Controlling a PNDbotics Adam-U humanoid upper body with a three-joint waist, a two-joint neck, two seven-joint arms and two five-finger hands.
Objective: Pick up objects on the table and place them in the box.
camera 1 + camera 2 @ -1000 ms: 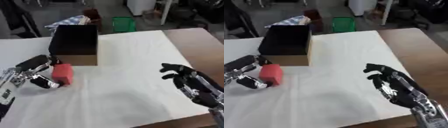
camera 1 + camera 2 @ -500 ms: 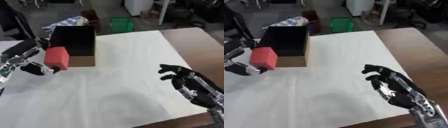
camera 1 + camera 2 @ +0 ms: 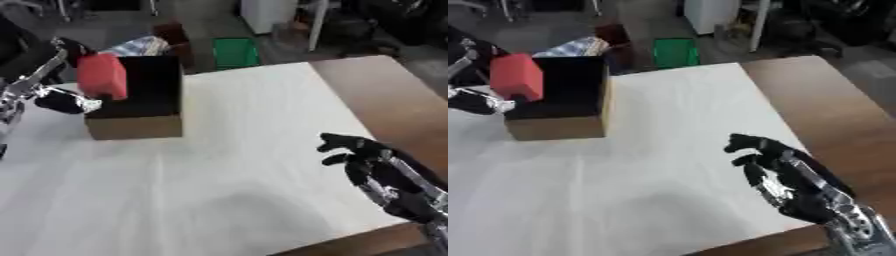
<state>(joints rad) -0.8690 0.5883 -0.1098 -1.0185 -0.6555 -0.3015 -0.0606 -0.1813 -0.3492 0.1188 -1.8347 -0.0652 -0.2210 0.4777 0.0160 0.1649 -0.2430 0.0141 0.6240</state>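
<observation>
What moved: My left hand (image 3: 54,75) has lifted the red block (image 3: 101,76) up off the white table (image 3: 245,150). A second ago the block sat on the table just beside the box (image 3: 140,100). Now it is up in the air at the box's left edge. The camera has tipped a little too.

Left hand: My fingers and thumb are curled round the red block, one above it and one below. I am holding it.

Red block: It hangs over the left rim of the box, partly above the dark inside. It is not in the box yet.

Box: It is open on top, dark inside, with brown sides. It stands on the table.

Right hand: My right hand (image 3: 785,172) is far from the box, near the lower right corner. The fingers are a bit bent but relaxed. It holds nothing.

Done so far: The block is picked up and carried to the box.

Still to do: I think I must move it a little more over the hole and let go.

Other things to pick up: I see none on the table near the box.

Hard to see: My left arm is cut off at the picture's edge. I cannot see the bottom of the box, so I cannot tell if anything is inside.
</observation>
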